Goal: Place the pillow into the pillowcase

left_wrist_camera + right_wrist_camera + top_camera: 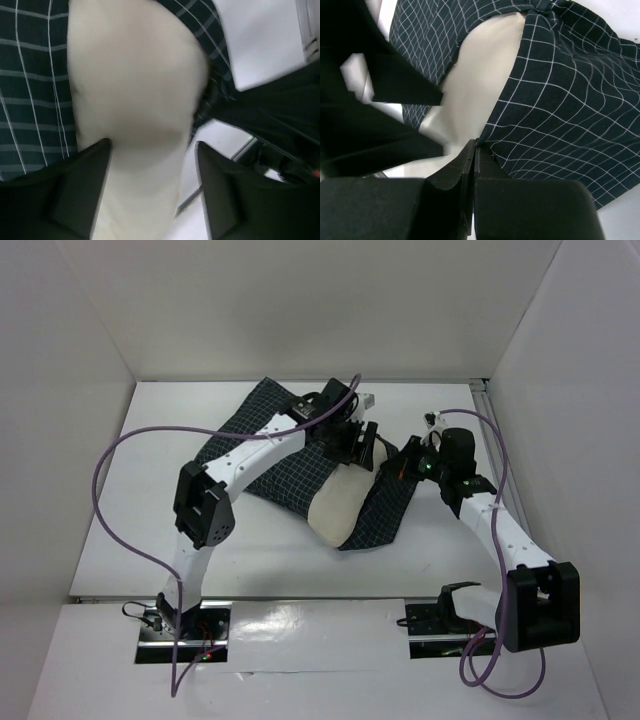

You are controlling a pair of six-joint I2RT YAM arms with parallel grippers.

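Pillow [343, 512] lay mid-table, far end inside pillowcase [262, 430], near end sticking out twd arm bases. L gripper [152, 190] spread wide, fingers [82, 192] either side of cream cushion; contact w/ it unclear. R gripper [473, 150] pressed together, pinching pillowcase hem at opening, just beside pillow. Navy fabric flanked cushion both sides on white table [180, 560].
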